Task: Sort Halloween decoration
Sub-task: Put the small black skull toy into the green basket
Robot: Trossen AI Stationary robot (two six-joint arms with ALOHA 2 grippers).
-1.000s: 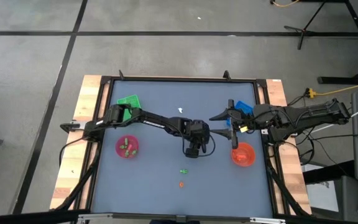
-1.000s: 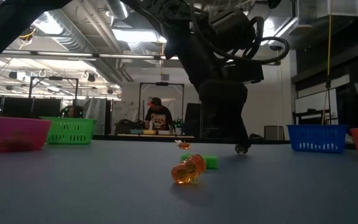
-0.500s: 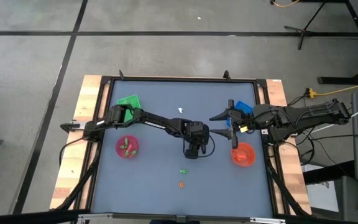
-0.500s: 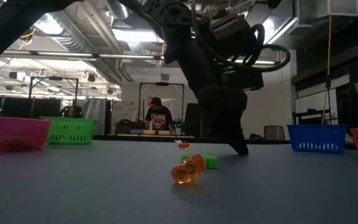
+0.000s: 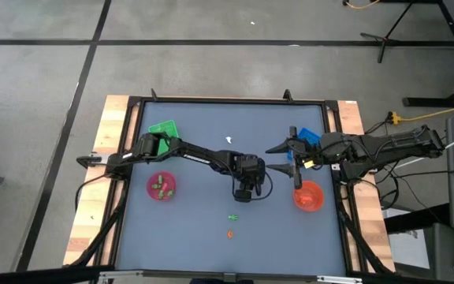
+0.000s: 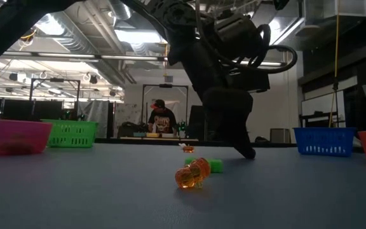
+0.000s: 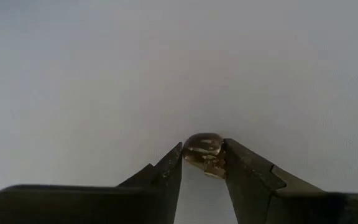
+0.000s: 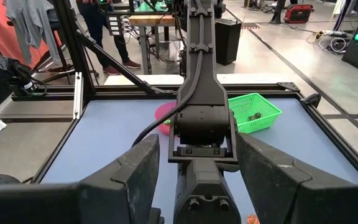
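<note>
Evidently lowered to mid-counter (image 5: 187, 229), left gripper (image 7: 202, 163) fingers pinching a small dark figure (image 7: 202, 152) for sorting, right gripper (image 5: 280, 158) parked open beside the blue tray (image 5: 310, 135), awaiting its turn.

A grey-blue table (image 5: 195, 229) with a black frame and pale wooden side boards stands on a concrete floor. On it sit 4 containers: a green square tray (image 5: 162, 128) at the far left, a pink round bowl (image 5: 161, 186) nearer on the left, a blue square tray (image 5: 309, 136) at the far right, and an orange round bowl (image 5: 308, 196) nearer on the right. Beyond the table, a person (image 6: 162, 118) sits at a workbench under bright ceiling lights.
</note>
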